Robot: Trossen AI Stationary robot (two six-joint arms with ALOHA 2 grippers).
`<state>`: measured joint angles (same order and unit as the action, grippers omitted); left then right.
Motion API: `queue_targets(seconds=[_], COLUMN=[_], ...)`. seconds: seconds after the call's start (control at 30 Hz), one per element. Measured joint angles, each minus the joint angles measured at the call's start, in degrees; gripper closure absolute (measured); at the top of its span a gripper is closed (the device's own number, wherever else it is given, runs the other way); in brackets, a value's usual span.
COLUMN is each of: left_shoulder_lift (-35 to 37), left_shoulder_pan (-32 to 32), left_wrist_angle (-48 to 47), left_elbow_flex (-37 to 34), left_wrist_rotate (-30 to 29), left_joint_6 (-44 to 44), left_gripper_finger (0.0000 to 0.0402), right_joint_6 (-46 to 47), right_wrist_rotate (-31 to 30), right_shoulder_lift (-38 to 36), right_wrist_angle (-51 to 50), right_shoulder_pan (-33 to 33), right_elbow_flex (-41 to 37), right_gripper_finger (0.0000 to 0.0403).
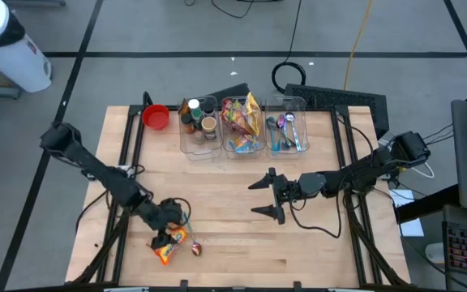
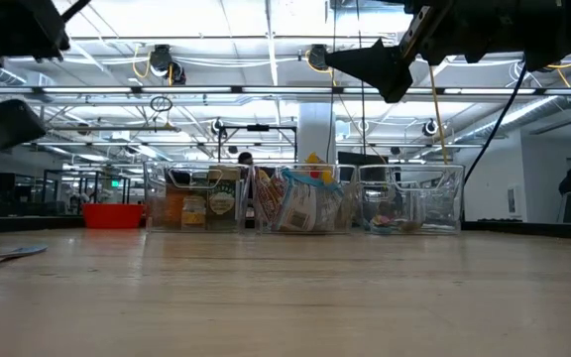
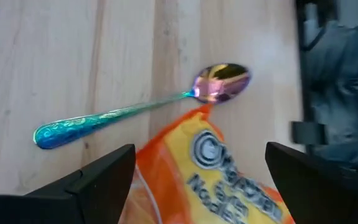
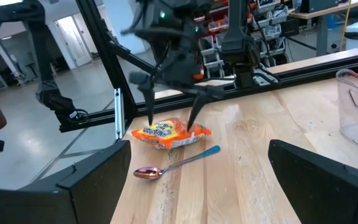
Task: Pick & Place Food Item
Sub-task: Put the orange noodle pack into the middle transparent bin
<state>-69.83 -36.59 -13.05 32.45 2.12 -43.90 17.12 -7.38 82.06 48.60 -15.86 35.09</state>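
An orange and yellow noodle packet [image 1: 169, 246] lies flat on the wooden table near its front left edge. My left gripper [image 1: 167, 234] slants down over it, open. In the right wrist view its two fingers [image 4: 151, 109] stand on either side of the packet [image 4: 169, 134], just above it. The left wrist view shows the packet [image 3: 229, 177] between the spread fingers. A spoon [image 3: 135, 112] with a blue handle and an iridescent bowl lies beside the packet. My right gripper [image 1: 270, 199] hovers open and level over the table's middle, holding nothing.
Three clear bins stand in a row at the table's far edge, holding jars [image 1: 199, 126], snack packets [image 1: 243, 123] and utensils [image 1: 286, 126]. A red bowl [image 1: 156, 117] sits to their left. Bare wood lies between the bins and the grippers.
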Motion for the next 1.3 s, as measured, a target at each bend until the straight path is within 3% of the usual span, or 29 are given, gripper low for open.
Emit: queue_targets(seconds=[0.4, 0.7, 1.03, 1.17, 1.3], left_shoulder_lift=[-8.5, -8.0, -2.4, 2.3, 7.8], left_shoulder_pan=[-0.6, 0.3, 5.5, 7.8, 10.7], left_wrist_angle=[-0.1, -0.4, -0.2, -0.1, 1.9], left_elbow_flex=[0.0, 0.0, 0.0, 0.0, 0.0], left_wrist_rotate=[-0.6, 0.3, 8.9, 8.9, 8.4], left_joint_6=[-1.3, -1.3, -1.6, -1.3, -0.9], left_gripper_finger=[0.0052, 0.0184, 0.0341, 0.0375, 0.0382], right_joint_6=[0.0, 0.0, 0.0, 0.0, 0.0], right_wrist_rotate=[0.0, 0.0, 0.0, 0.0, 0.0], right_shoulder_lift=[0.0, 0.0, 0.0, 0.0, 0.0], right_wrist_angle=[0.0, 0.0, 0.0, 0.0, 0.0], right_shoulder_pan=[0.0, 0.0, 0.0, 0.0, 0.0], right_elbow_flex=[0.0, 0.0, 0.0, 0.0, 0.0], right_gripper_finger=[0.0028, 0.0028, 0.0028, 0.0028, 0.0028])
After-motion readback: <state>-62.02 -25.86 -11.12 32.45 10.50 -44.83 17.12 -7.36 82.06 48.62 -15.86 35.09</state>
